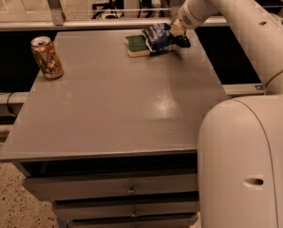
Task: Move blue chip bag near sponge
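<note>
Blue chip bag: the blue chip bag (156,37) lies at the far edge of the grey table (117,108), its left end touching or overlapping the sponge (137,45); which of the two cannot be told.
Sponge: green top over a pale base, flat on the table, just left of the bag.
Gripper: the gripper (178,34) sits at the bag's right end, opening at the crumpled foil there and letting go of the bag.
Arm: the arm (236,27) reaches in from the right, over the table's far right corner.
Weight: judged very light; mostly air and chips.
Stiffness: soft, crinkly foil that folds under a pinch and sags away from the held end.
Slip: the foil looks slick, so a shallow pinch may slide off.
Fragility: the contents crush easily, so a hard squeeze on the body is best avoided.
Where to hold: a crimped end seam, as it was held, gives flat, doubled material.
Other item: a dented copper-coloured can (47,57) stands well apart at the left.
Progress: the bag looks already beside the sponge; release is under way.
</note>
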`<state>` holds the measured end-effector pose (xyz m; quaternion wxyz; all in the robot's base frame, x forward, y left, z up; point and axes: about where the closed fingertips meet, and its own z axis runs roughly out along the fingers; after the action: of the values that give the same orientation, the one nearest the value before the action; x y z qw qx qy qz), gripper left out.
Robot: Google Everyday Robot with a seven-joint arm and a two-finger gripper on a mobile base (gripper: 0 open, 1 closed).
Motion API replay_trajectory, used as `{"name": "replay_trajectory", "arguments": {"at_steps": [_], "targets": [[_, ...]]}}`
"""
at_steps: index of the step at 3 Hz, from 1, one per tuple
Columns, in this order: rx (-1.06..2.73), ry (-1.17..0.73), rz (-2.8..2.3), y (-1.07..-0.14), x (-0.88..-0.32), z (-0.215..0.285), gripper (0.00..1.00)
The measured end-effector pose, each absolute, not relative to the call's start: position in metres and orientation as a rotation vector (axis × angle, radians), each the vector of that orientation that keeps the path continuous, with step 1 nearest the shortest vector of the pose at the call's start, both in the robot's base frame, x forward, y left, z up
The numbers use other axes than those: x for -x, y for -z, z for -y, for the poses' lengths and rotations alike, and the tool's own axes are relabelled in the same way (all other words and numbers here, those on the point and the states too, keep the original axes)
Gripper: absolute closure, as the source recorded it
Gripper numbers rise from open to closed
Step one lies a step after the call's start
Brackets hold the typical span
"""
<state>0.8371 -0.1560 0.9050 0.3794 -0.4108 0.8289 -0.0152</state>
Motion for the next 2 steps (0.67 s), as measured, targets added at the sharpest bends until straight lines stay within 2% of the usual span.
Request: {"name": "replay_trajectory", "arguments": {"at_steps": [1, 2], "targets": [[1.061, 0.005, -2.116, -0.9022, -0.8308, 0.1551, 0.13], [1.071, -0.01, -2.101, -0.9064, -0.8227, 0.159, 0.0]]}}
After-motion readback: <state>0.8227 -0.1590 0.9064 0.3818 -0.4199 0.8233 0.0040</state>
